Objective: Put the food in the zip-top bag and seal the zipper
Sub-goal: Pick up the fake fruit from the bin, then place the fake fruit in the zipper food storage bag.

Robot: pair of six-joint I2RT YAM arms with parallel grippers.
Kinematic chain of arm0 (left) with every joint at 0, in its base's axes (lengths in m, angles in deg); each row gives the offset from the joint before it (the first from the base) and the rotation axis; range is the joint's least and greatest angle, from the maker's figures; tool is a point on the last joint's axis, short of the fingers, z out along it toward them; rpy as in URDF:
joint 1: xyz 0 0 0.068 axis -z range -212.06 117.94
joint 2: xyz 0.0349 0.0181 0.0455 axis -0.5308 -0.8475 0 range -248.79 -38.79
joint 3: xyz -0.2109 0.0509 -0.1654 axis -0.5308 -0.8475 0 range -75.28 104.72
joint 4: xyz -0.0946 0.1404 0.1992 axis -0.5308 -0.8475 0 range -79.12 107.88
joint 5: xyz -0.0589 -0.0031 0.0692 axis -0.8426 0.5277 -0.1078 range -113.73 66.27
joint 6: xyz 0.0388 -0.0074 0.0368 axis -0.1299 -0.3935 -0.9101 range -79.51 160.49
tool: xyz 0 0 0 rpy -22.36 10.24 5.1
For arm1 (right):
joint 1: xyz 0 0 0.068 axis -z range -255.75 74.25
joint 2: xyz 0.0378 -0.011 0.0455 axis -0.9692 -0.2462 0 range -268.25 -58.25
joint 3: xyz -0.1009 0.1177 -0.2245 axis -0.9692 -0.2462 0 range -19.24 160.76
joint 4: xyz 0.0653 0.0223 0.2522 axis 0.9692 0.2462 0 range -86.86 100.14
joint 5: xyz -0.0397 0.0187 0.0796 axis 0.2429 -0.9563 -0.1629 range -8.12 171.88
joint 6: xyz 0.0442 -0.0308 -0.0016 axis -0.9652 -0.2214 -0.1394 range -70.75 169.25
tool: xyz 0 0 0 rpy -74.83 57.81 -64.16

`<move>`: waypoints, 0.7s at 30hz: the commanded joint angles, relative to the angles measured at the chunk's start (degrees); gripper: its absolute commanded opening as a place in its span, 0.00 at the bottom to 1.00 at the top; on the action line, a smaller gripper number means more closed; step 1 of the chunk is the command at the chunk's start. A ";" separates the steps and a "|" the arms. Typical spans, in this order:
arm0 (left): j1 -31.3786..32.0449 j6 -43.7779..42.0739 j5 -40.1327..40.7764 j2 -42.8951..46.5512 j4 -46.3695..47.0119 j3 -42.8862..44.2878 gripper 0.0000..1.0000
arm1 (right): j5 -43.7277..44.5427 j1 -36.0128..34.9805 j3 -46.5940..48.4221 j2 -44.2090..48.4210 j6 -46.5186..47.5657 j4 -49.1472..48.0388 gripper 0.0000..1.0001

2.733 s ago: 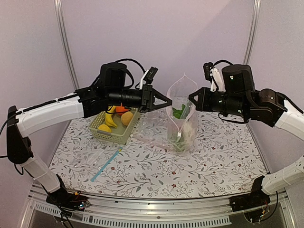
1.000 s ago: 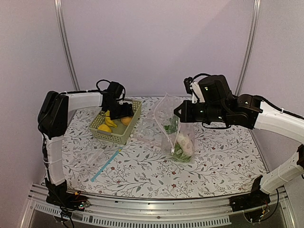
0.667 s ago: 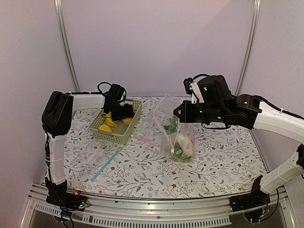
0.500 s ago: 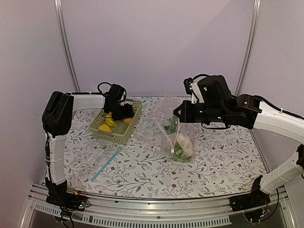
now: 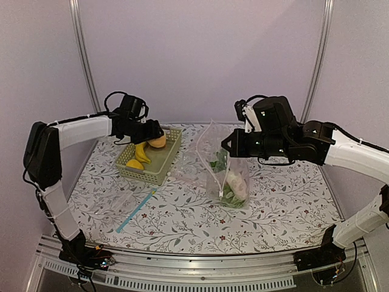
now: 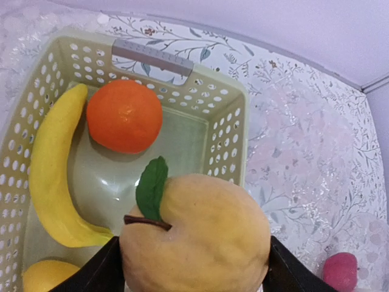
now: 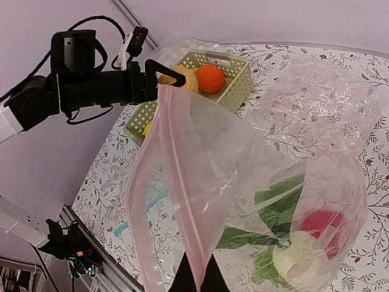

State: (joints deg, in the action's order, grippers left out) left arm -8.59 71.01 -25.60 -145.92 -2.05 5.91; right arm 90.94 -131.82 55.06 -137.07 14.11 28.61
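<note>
- Floral-patterned cloth covers the table [image 5: 273, 213], with plain lilac walls behind it.
- We see the left gripper [image 5: 154, 136] clamped on the peach [image 6: 200, 237], 1 finger on each flank, holding it just above the pale green lattice basket [image 6: 231, 134].
- We judge the peach light, hard and smooth. Its round sides could slip under a weak squeeze, so a hold across the widest part, clear of the leaf and stem, suits it.
- 3 pieces lie in the basket: a dimpled orange [image 6: 124, 115], a curved banana [image 6: 51, 176] and a lemon [image 6: 45, 277] at the near corner.
- We see the right gripper [image 7: 196, 277] pinched tight on the rim of the zip-top bag [image 5: 231, 170], lifting it so that it hangs upright right of the basket, its base on the cloth.
- Thin, crinkly and floppy, the film will sag wherever it is not held, so we would grip it at the stiffer zipper [image 7: 176, 176], the pale pink strip along the mouth.
- Greens [image 7: 279, 207], a red apple [image 7: 322, 225] and a white radish [image 7: 298, 258] sit at the bottom of the bag.
- We judge the mouth is gaping towards the left arm, and the zipper is not yet sealed.
</note>
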 commanded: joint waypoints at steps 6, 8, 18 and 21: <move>-0.62 0.52 0.05 15.13 1.90 -10.02 0.60 | 1.24 0.27 0.49 3.11 1.76 3.08 0.00; -0.54 0.52 -2.05 18.20 2.20 -11.43 0.60 | 1.56 0.29 0.51 3.69 1.97 4.10 0.00; 0.91 -0.03 -7.18 33.71 0.70 -15.79 0.60 | 2.01 0.28 2.23 3.24 2.94 7.16 0.00; 2.66 -0.22 -10.53 36.55 0.99 -16.54 0.60 | 1.68 0.35 2.60 2.57 2.81 6.84 0.00</move>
State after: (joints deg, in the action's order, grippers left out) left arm -7.96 71.54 -31.50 -112.06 -0.82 -8.85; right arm 92.27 -131.82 55.59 -133.66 16.12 34.47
